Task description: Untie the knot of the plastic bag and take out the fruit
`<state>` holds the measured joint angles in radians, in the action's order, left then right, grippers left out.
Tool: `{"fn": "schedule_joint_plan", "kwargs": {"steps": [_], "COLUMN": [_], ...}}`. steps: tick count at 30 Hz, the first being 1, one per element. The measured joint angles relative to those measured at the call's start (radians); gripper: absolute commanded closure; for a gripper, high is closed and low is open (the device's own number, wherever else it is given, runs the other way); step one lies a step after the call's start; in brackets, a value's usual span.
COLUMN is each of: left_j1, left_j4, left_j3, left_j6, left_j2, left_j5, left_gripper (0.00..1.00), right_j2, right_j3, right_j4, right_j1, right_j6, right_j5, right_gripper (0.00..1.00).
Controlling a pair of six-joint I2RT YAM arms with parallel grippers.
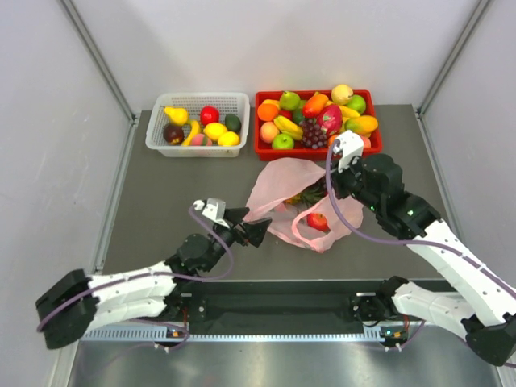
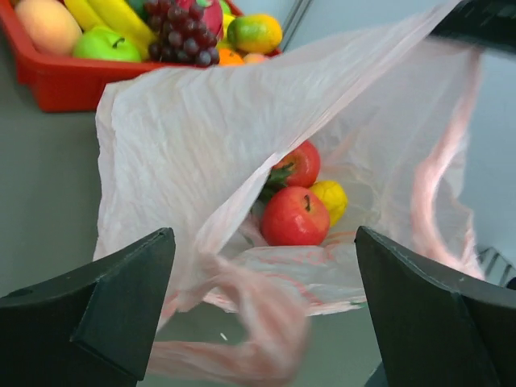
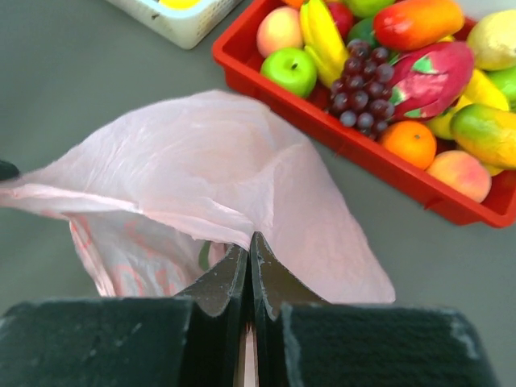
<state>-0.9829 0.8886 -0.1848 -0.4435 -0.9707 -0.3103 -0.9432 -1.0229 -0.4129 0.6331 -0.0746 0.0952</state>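
The pink plastic bag (image 1: 282, 184) lies mid-table with its mouth wide; no knot shows. The fruit inside includes a red apple (image 2: 295, 216), a second red one (image 2: 300, 164) and a yellow piece (image 2: 331, 200). My left gripper (image 1: 251, 226) is open at the bag's near left side. A loose, blurred pink handle loop (image 2: 266, 322) hangs between its fingers (image 2: 105, 314), gripped by neither. My right gripper (image 3: 250, 242) is shut on the bag's upper rim (image 3: 193, 214) and holds that side up; in the top view it (image 1: 330, 187) sits at the bag's right.
A white basket (image 1: 193, 150) with several fruits stands at the back left. A red tray (image 1: 318, 153) heaped with fruit stands at the back right, just behind the bag. Metal frame posts rise at the table's sides.
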Motion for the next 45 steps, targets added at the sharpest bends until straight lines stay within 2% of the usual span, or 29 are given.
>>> {"fn": "schedule_joint_plan", "kwargs": {"steps": [1,5,9,12,16,24,31,36,40,45], "left_j1": [-0.008,-0.022,-0.042,-0.078,-0.158,-0.256,-0.255,-0.238,-0.175,-0.122], "left_j4": [-0.076,-0.245,-0.378,-0.424,-0.444,-0.460,-0.540,-0.604,-0.614,-0.600], "left_j3": [0.000,-0.004,-0.039,-0.082,-0.137,-0.335,-0.563,-0.729,-0.760,-0.760], "left_j6": [0.000,0.006,0.009,0.007,-0.001,-0.021,-0.119,-0.190,-0.223,-0.203], "left_j2": [0.087,0.256,0.309,0.239,0.080,-0.234,-0.427,-0.566,-0.644,-0.728], "left_j5": [-0.010,0.007,0.092,0.139,0.121,-0.035,-0.166,-0.137,-0.074,-0.060], "left_gripper": [0.01,0.01,0.01,0.01,0.01,0.01,0.01,0.01,0.01,0.01], "right_j2": [-0.001,-0.009,-0.016,-0.031,-0.030,0.014,0.027,0.041,0.054,0.056], "right_j3": [0.006,0.015,0.005,-0.017,-0.026,-0.016,-0.015,-0.015,-0.015,-0.013], "right_j4": [-0.002,-0.020,-0.058,-0.106,-0.164,-0.237,-0.258,-0.267,-0.268,-0.267], "right_j1": [0.000,0.000,0.000,0.000,0.000,0.005,0.008,0.008,0.008,0.009], "right_j6": [0.001,0.016,0.032,0.045,0.069,0.107,0.122,0.128,0.131,0.132], "right_j5": [-0.007,-0.026,-0.042,-0.051,-0.053,-0.052,-0.044,-0.036,-0.034,-0.029], "right_gripper": [1.00,1.00,1.00,1.00,1.00,1.00,1.00,1.00,1.00,1.00]}}
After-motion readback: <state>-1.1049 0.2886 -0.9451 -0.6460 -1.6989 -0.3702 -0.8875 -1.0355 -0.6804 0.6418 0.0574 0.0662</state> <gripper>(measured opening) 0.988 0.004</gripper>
